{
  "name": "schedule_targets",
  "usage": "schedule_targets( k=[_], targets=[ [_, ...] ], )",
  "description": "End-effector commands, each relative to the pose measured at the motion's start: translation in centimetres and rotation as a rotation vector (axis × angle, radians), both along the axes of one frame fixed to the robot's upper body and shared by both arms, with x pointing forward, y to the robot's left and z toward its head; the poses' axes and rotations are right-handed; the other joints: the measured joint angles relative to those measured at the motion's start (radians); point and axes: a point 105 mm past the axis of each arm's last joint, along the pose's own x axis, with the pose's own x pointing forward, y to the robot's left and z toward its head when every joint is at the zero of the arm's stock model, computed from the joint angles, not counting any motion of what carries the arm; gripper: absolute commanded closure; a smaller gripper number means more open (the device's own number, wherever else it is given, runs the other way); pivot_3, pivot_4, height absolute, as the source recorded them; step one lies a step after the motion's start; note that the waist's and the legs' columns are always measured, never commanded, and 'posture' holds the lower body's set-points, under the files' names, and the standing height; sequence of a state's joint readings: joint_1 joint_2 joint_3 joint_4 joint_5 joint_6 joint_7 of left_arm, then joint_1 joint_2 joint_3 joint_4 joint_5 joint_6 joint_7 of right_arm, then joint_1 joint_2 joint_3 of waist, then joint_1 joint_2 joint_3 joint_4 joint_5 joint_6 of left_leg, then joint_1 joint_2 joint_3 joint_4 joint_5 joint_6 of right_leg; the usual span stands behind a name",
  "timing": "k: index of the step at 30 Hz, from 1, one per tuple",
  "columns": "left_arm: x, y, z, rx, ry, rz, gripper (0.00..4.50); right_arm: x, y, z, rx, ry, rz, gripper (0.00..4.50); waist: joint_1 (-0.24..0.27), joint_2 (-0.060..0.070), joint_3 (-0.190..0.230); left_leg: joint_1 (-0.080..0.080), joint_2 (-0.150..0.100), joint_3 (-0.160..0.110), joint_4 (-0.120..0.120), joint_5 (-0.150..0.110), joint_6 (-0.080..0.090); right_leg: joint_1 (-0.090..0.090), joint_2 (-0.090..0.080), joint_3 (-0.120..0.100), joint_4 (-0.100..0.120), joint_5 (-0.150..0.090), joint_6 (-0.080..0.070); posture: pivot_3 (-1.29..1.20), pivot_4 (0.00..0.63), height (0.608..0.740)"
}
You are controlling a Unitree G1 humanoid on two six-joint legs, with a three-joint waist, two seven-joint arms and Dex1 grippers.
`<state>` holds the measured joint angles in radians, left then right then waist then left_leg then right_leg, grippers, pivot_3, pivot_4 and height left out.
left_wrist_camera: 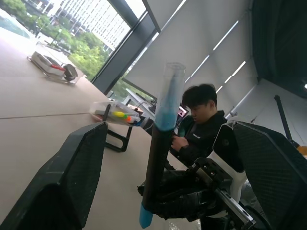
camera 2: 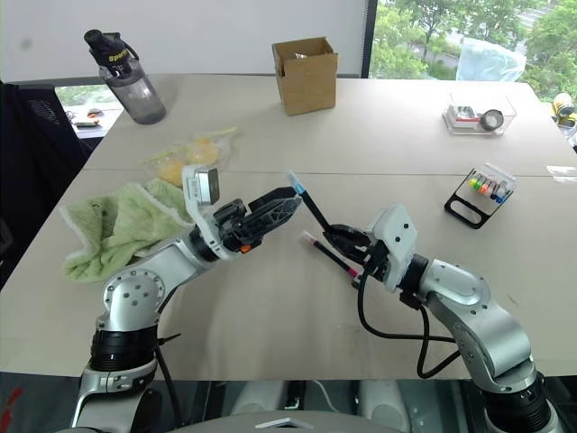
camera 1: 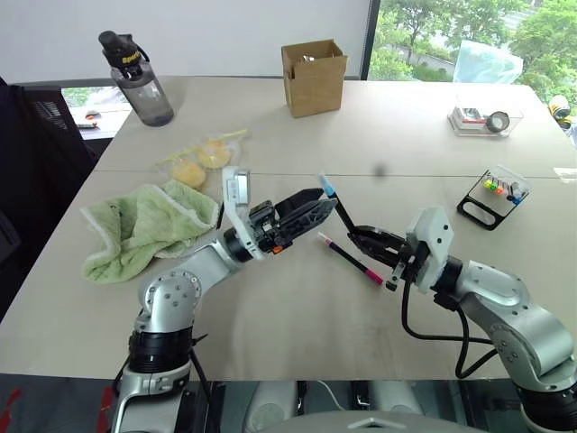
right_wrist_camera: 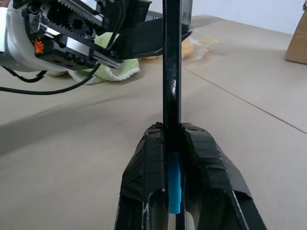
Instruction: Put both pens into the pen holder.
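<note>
With the right end effector [camera 1: 365,238] clamped on the blue-capped pen [camera 1: 338,206] and the left end effector [camera 1: 311,206] apart, carry it upright to the left end effector, clearing the pink-ended pen [camera 1: 350,258] on the table [camera 1: 270,307].
</note>
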<state>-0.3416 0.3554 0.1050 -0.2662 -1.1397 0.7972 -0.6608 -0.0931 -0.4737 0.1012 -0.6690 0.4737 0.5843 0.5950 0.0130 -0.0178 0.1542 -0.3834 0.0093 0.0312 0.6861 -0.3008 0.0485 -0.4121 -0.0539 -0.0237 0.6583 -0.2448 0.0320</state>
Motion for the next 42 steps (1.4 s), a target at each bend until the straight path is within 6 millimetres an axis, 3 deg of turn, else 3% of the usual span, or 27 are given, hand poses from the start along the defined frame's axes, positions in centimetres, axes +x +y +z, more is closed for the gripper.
schedule_targets(
  k=[1, 4, 9, 10, 11, 17, 22, 28, 33, 39, 42],
  targets=[
    [0.0, -0.7, 0.8, -0.021, -0.036, -0.025, 0.68, -0.8, 0.6, 1.5, 0.018, -0.041, 0.061, 4.5, -0.001, 0.0, 0.0, 0.0, 0.0, 0.0, 0.0, 0.0, 0.0, 0.0, 0.0, 0.0, 0.0, 0.0, 0.0, 0.0, 0.15, 0.74],
    [0.0, -1.0, 0.8, -0.027, -0.041, -0.034, 1.87, -0.9, 0.7, 1.5, 0.017, -0.03, 0.069, 4.5, -0.002, 0.0, 0.0, 0.0, 0.0, 0.0, 0.0, 0.0, 0.0, 0.0, 0.0, 0.0, 0.0, 0.0, 0.0, 0.0, 0.15, 0.74],
    [0.0, -1.4, 0.7, -0.02, -0.049, -0.058, 4.34, -1.5, 0.9, 1.6, 0.022, -0.01, 0.086, 4.5, -0.001, 0.0, 0.0, 0.0, 0.0, -0.001, 0.0, 0.0, 0.0, 0.0, 0.0, -0.001, 0.0, 0.0, 0.0, 0.0, 0.15, 0.74],
    [0.0, -1.4, 0.7, -0.019, -0.051, -0.06, 4.44, -1.6, 0.9, 1.5, 0.022, -0.003, 0.09, 4.5, -0.001, 0.0, 0.0, -0.001, 0.0, -0.001, 0.0, 0.0, 0.0, 0.0, 0.0, -0.001, 0.0, 0.0, 0.0, 0.0, 0.15, 0.74],
    [0.1, -1.5, 0.7, -0.018, -0.052, -0.062, 4.44, -1.7, 0.9, 1.5, 0.021, 0.004, 0.096, 4.5, -0.001, 0.0, 0.0, 0.0, 0.0, -0.001, 0.0, 0.0, 0.0, 0.0, 0.0, -0.001, 0.0, 0.0, 0.0, 0.0, 0.15, 0.74],
    [0.2, -1.8, 0.5, 0.045, -0.1, -0.089, 4.5, -1.7, 0.4, 0.5, -0.04, 0.089, 0.097, 1.92, -0.001, 0.0, 0.001, -0.001, 0.0, -0.001, 0.0, 0.0, 0.0, 0.0, 0.0, -0.001, 0.0, 0.0, 0.0, 0.0, 0.15, 0.74],
    [-0.4, -2.6, -0.3, 0.194, -0.196, -0.181, 4.5, -2.0, -0.1, 0.4, -0.111, 0.248, 0.188, 1.92, -0.001, 0.0, 0.002, -0.001, 0.0, -0.001, 0.0, 0.0, 0.001, 0.0, 0.0, -0.001, 0.0, 0.0, 0.0, 0.0, 0.15, 0.74],
    [-0.6, -3.6, -0.6, 0.344, -0.317, -0.289, 4.5, -0.6, 0.2, 2.5, -0.108, 0.369, 0.213, 1.92, -0.001, 0.0, 0.005, -0.001, 0.0, -0.002, 0.0, 0.0, 0.001, 0.0, -0.001, -0.002, 0.0, 0.0, -0.001, 0.0, 0.15, 0.74],
    [-0.3, -4.5, 0.0, 0.347, -0.348, -0.315, 4.5, -0.2, 1.2, 2.3, -0.138, 0.449, 0.216, 1.92, 0.0, 0.0, 0.005, -0.007, 0.0, -0.006, 0.0, 0.0, 0.001, -0.003, -0.003, -0.006, -0.003, 0.0, 0.0, 0.0, 0.15, 0.74],
    [-0.1, -4.5, -0.3, 0.347, -0.32, -0.308, 4.5, 0.5, 1.1, 2.3, -0.125, 0.47, 0.16, 4.42, -0.001, 0.0, 0.006, -0.016, 0.0, -0.008, 0.0, 0.002, -0.003, -0.009, -0.004, -0.009, -0.005, 0.0, 0.0, 0.0, 0.15, 0.74],
    [-0.2, -4.6, -0.3, 0.34, -0.316, -0.31, 4.5, 0.4, 1.2, 2.3, -0.118, 0.471, 0.153, 4.45, -0.001, 0.0, 0.006, -0.016, 0.0, -0.008, 0.001, 0.002, -0.003, -0.009, -0.004, -0.009, -0.004, 0.0, 0.001, 0.0, 0.15, 0.74]
  ],
)
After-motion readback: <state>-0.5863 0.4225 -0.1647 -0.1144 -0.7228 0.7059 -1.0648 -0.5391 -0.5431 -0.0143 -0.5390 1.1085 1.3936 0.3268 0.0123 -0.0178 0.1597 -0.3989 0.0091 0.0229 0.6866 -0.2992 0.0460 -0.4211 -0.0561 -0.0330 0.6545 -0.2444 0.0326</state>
